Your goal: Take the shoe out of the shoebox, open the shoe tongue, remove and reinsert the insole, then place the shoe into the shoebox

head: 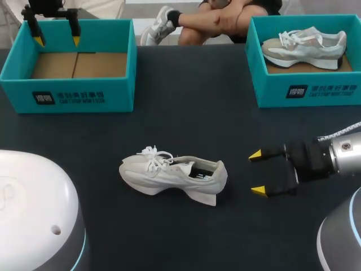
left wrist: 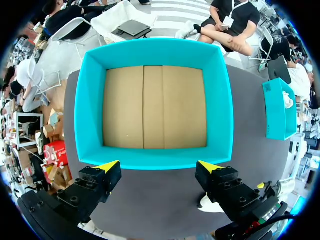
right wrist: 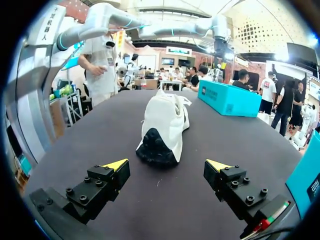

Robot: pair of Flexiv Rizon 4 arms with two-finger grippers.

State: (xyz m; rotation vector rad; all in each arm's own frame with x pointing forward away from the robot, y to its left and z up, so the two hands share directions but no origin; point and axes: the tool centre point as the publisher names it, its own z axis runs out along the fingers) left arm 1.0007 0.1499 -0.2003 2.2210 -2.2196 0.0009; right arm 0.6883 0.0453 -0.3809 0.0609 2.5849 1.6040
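The shoe, a white lace-up sneaker (head: 172, 175), lies out of any box on the middle of the worktop, a little toward the near edge. Its toe points at the left edge and its heel at my right gripper (head: 257, 173). That gripper hangs low near the right edge, fingers spread wide and holding nothing, with a stretch of bare surface between its yellow tips and the heel.

At the far left corner sits an open teal cardboard shoebox (head: 67, 96) with nothing on its brown floor. My left gripper (head: 56, 40) hovers over its far wall, fingers also apart and empty. At the far right corner a second teal shoebox (head: 307, 93) holds another pale sneaker (head: 304, 48). Nothing stands between the shoe and either box.

The worktop (head: 186, 101) is dark and matte.

The right wrist view shows the sneaker (right wrist: 162, 127) heel-on, straight ahead of the open gripper (right wrist: 166, 165). Its black sole patch faces me, which the head view does not show. The left wrist view looks straight down into the empty shoebox (left wrist: 150, 52) ahead of the open gripper (left wrist: 159, 166).
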